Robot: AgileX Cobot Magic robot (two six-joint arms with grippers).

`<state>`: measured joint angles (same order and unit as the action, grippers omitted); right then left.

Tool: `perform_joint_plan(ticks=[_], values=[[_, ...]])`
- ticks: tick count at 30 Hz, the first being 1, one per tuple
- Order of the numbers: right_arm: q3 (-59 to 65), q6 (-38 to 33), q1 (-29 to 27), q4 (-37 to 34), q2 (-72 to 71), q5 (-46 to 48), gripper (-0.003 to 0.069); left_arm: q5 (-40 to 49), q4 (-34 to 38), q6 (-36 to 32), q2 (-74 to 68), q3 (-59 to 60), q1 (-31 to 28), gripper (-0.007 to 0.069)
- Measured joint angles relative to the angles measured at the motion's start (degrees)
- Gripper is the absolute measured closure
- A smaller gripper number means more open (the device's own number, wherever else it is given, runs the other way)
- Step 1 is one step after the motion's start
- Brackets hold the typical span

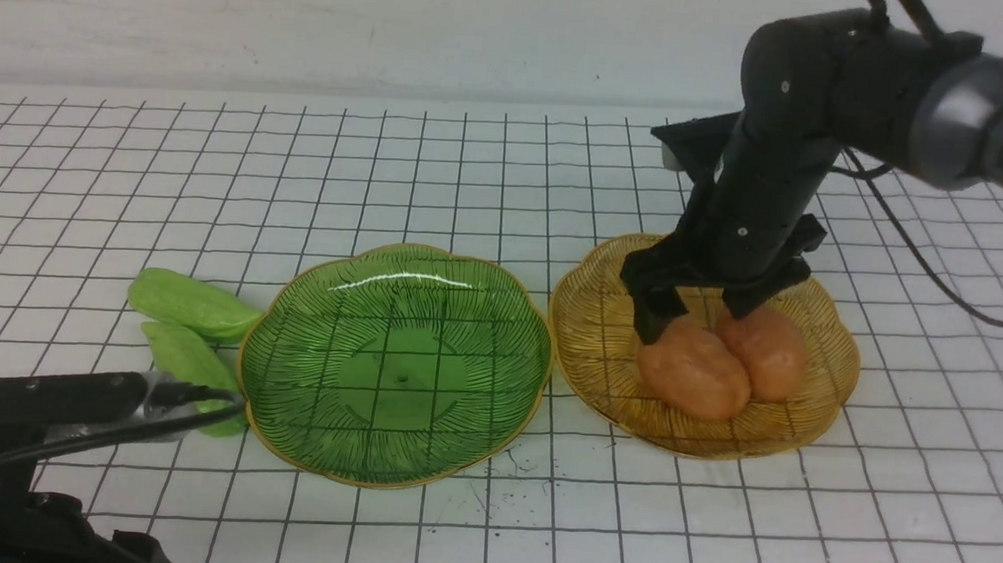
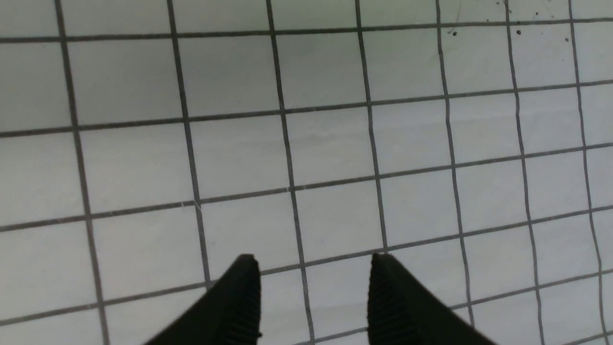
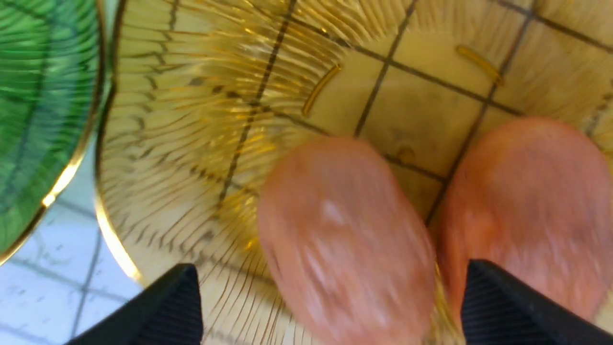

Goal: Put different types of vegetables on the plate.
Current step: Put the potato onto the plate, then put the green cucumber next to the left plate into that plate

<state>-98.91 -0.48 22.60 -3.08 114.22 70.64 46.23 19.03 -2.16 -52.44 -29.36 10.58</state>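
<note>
At the far left of the table (image 1: 507, 186), two light-green cucumber pieces lie side by side, just beside the left rim of the green plate (image 1: 401, 354). The farther cucumber (image 1: 191, 304) points its narrow end toward this rim. The nearer cucumber (image 1: 188, 358) is partly hidden by the left arm's cable.

The left gripper (image 2: 313, 306) is at the near left. In its wrist view the jaws stand apart with only bare grid between them, so it holds nothing.

The green plate is empty. To its right, close to it, the yellow plate (image 1: 585, 339) carries both potato pieces, which press against each other. The left potato (image 1: 692, 371) is a little nearer and the right potato (image 1: 767, 350) a little farther.

The right gripper (image 1: 698, 315) hangs over them with its jaws wide apart. They stand on both sides of the left potato and are not pressed on it.

I judge that all four pieces are light and smooth, so they may slip or roll.

- **Cucumber:** it is best taken across its narrow width, near the middle. The two lie very close together, so one finger must enter between them with care.
- **Potato:** it is round and should be held across its short side.

Both plates look like thin glass. A finger should not press on them.
</note>
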Motion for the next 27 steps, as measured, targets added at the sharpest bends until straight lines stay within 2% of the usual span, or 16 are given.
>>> perform_joint_plan(ticks=[6, 10, 12, 16, 20, 24, 27], values=[[9.54, 0.48, 0.0, -1.89, -11.38, -0.06, 0.0074, -5.02, -2.59, 3.7, 0.0, 0.0, 0.0, 0.0258], [17.77, 0.48, 0.0, -2.72, -22.08, 0.05, 0.0189, -10.32, -5.68, 8.52, -0.06, -0.06, -0.07, 0.0251], [23.07, 0.48, 0.0, -2.87, -29.87, 0.18, 0.026, -12.41, -9.6, 14.41, -0.73, -1.07, -0.43, 0.0251], [30.92, 0.48, 0.0, -2.94, -40.36, 0.48, 0.0394, -11.93, -17.42, 23.39, -4.42, -6.43, -3.04, 0.0251], [37.95, 0.48, 0.0, -2.62, -49.85, 0.76, 0.0508, -11.89, -23.67, 27.34, -11.85, -13.69, -5.23, 0.0251], [42.34, 0.48, 0.0, -2.29, -55.39, 1.13, 0.0568, -12.0, -24.5, 28.0, -19.44, -17.39, -5.3, 0.0246], [44.09, 0.48, 0.0, -2.29, -57.3, 1.29, 0.0587, -13.35, -24.5, 29.92, -25.71, -19.55, -5.34, 0.0207]])
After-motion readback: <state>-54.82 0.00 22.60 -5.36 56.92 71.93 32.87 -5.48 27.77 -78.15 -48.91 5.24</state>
